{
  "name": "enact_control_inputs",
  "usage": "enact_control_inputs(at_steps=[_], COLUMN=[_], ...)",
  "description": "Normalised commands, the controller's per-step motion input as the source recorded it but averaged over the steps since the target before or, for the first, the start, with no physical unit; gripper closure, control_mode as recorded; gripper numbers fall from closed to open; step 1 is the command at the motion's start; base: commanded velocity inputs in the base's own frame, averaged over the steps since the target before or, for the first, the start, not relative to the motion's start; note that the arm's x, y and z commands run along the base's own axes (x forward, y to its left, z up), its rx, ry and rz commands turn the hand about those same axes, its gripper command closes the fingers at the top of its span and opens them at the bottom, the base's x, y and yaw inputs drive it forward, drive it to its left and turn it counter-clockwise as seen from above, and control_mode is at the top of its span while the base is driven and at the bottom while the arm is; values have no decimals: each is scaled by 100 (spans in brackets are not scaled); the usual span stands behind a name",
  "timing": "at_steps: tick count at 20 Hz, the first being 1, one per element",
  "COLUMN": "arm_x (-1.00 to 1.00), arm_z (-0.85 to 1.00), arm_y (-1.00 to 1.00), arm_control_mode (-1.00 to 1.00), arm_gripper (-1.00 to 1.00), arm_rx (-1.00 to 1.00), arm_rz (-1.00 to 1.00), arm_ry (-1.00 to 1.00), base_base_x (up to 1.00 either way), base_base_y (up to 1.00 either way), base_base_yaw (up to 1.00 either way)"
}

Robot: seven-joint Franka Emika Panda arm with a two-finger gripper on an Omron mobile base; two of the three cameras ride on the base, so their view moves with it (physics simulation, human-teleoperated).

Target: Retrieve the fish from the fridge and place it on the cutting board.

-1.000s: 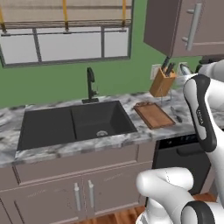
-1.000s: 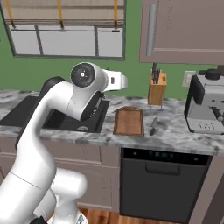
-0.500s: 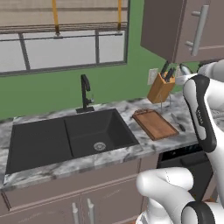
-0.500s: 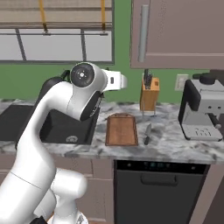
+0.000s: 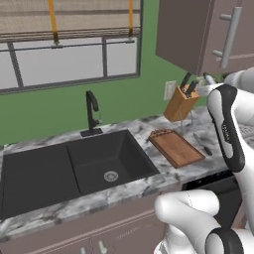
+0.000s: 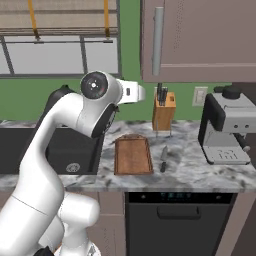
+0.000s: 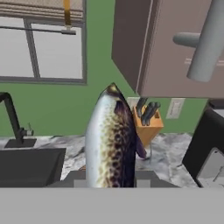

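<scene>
Fish [image 7: 111, 140], speckled and silvery, stands upright directly ahead of the hand camera, clamped in the closed fingers above the table [image 6: 200, 172]. Cutting board [image 5: 176, 148] lies bare between the black sink [image 5: 74, 166] and a knife [image 6: 163, 160], knife block [image 6: 163, 107] behind.

Speckled fish [image 7: 111, 140] before knife block [image 7: 148, 124]
</scene>
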Motion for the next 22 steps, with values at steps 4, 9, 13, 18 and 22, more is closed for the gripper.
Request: enact_control_inputs(at_steps=[4, 9, 13, 18, 22], arm_x=[0, 15, 32, 26, 21], arm_z=[-7, -37, -58, -52, -47], arm_y=[4, 19, 8, 0, 0], arm_control_mode=[-100, -100, -100, -100, -100], arm_gripper=[100, 100, 100, 100, 100], arm_rx=[-1, -6, -7, -3, 0], arm_rz=[-3, -12, -7, -3, 0], arm_ry=[0, 1, 1, 0, 0], base_base_x=[0, 0, 0, 0, 0], base_base_y=[14, 0, 0, 0, 0], base_base_yaw=[-9, 0, 0, 0, 0])
